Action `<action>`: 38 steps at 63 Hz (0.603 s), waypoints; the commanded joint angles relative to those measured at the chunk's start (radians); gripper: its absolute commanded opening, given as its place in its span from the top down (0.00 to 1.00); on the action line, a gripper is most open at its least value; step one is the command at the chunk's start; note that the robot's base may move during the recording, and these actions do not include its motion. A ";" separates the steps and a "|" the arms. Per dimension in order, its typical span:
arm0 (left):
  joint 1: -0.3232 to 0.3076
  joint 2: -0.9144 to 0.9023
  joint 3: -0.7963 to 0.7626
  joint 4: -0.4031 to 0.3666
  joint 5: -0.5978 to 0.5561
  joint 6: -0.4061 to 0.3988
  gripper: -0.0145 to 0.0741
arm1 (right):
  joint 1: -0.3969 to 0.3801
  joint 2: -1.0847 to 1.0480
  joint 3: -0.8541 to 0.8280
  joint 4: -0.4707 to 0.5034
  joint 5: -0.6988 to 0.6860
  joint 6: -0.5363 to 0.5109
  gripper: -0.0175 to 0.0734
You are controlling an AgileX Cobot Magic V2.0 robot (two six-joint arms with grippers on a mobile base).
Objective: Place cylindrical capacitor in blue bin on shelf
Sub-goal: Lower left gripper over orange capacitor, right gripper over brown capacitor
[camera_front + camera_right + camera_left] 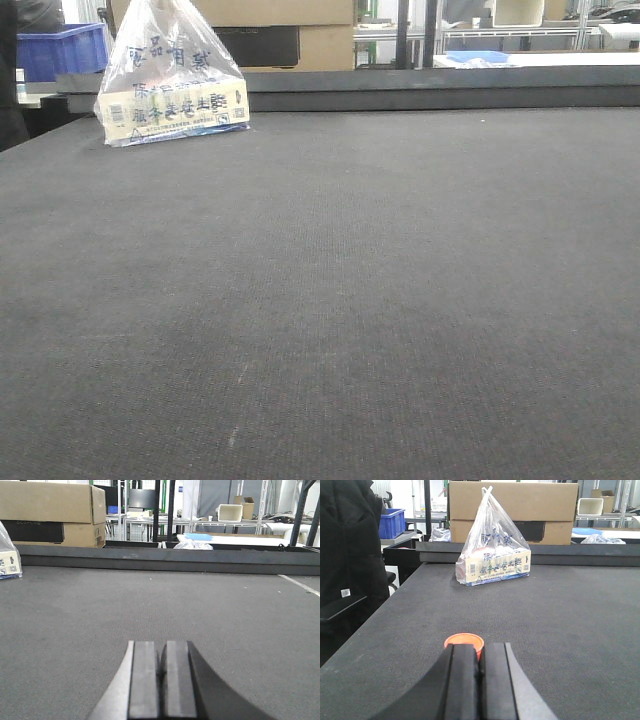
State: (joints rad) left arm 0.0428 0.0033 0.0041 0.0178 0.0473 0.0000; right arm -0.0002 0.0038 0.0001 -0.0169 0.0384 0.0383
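With the left gripper point(480, 652) and right gripper point(163, 650) both clenched empty, and the orange-topped cylindrical capacitor point(463, 640) standing just beyond the left fingertips near the desk's point(570, 630) left edge, the left jaws should open wider than it before advancing.

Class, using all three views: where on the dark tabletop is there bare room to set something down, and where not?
Free: the wide dark mat right of the plastic bag, up to the raised back rail. Crowded: the bag's far-left corner, and just ahead of the left gripper, where an orange round item sits.
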 commanded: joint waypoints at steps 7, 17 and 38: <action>0.004 -0.003 -0.004 -0.006 -0.012 0.000 0.96 | -0.006 -0.004 0.000 0.004 -0.018 -0.004 0.99; 0.004 -0.003 -0.004 -0.006 -0.012 0.000 0.96 | -0.006 -0.004 0.000 0.004 -0.018 -0.004 0.99; 0.004 -0.003 -0.004 -0.006 -0.012 0.000 0.96 | -0.006 -0.004 0.000 0.004 -0.018 -0.004 0.99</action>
State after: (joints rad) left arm 0.0428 0.0033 0.0041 0.0178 0.0473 0.0000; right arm -0.0002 0.0038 0.0001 -0.0169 0.0384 0.0383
